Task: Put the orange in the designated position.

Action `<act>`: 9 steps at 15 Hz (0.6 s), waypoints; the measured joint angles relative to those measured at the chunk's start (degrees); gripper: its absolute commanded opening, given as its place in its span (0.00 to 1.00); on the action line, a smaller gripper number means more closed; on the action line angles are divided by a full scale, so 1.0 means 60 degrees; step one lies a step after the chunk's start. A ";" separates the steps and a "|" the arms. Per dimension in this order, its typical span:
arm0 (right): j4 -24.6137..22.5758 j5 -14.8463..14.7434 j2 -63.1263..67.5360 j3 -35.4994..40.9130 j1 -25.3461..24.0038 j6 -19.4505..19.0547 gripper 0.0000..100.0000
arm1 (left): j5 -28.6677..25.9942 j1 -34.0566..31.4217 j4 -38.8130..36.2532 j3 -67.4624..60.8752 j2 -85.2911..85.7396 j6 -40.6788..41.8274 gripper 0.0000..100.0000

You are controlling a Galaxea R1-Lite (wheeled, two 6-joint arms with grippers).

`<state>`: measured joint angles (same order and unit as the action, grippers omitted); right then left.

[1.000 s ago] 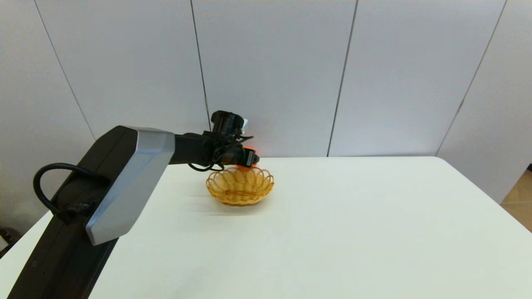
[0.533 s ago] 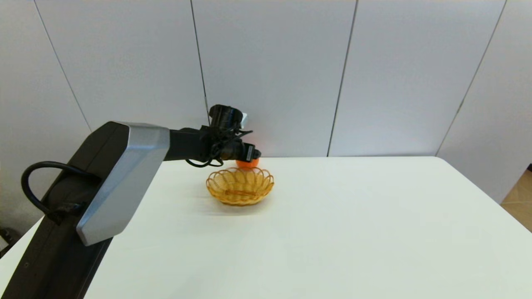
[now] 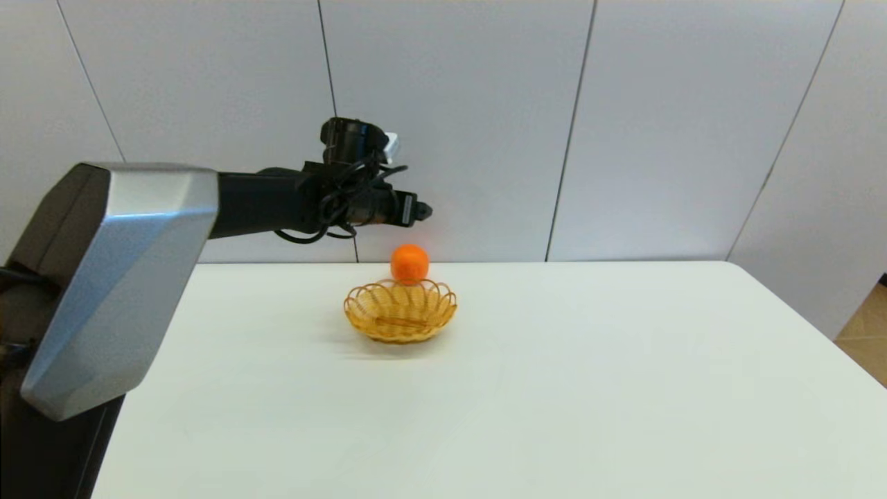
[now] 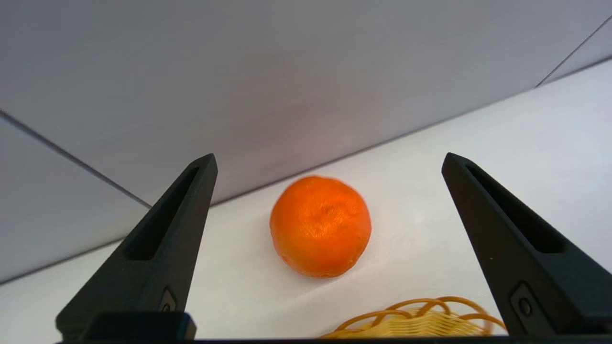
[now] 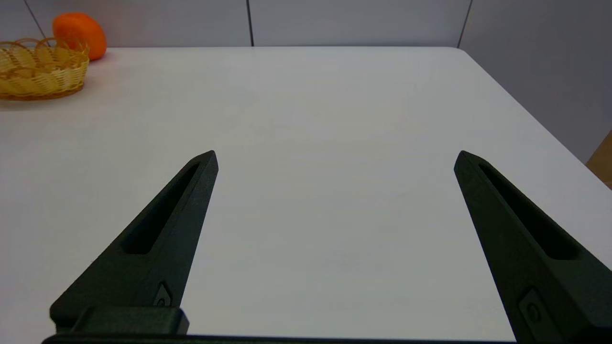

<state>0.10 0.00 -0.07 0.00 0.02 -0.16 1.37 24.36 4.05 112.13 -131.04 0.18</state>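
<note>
Nearest you, the right gripper (image 5: 334, 157) sits parked low over the white table (image 3: 554, 388), fingers spread wide, nothing in them. Further out there's the scalloped yellow-tan wicker basket (image 3: 400, 312). The bright orange dimpled orange (image 3: 409, 263) rests on the table just behind its far rim. Above that, your left gripper (image 4: 330, 162) hangs in the air, jaws apart and empty.

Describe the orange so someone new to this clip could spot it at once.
Start at the white table and find the yellow wicker basket near its far edge. The orange sits on the tabletop just behind it, against the wall side, below the left gripper. It is the only round, solid, bright orange thing there.
</note>
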 measured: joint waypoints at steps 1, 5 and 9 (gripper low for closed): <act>0.0000 0.0000 0.0000 0.0000 0.0000 0.0000 1.00 | 0.0000 -0.0008 0.0004 -0.0055 0.0272 0.0010 1.00; 0.0000 0.0000 0.0000 0.0000 0.0004 0.0000 1.00 | 0.0010 -0.0077 0.0004 -0.1034 0.1678 0.0124 1.00; -0.0008 0.0000 0.0000 0.0000 0.0008 0.0000 1.00 | 0.0006 -0.0219 -0.0006 -0.2784 0.3606 0.0207 1.00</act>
<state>0.05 0.00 -0.07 0.00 0.07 -0.16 1.40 23.04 4.01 95.43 -109.40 1.43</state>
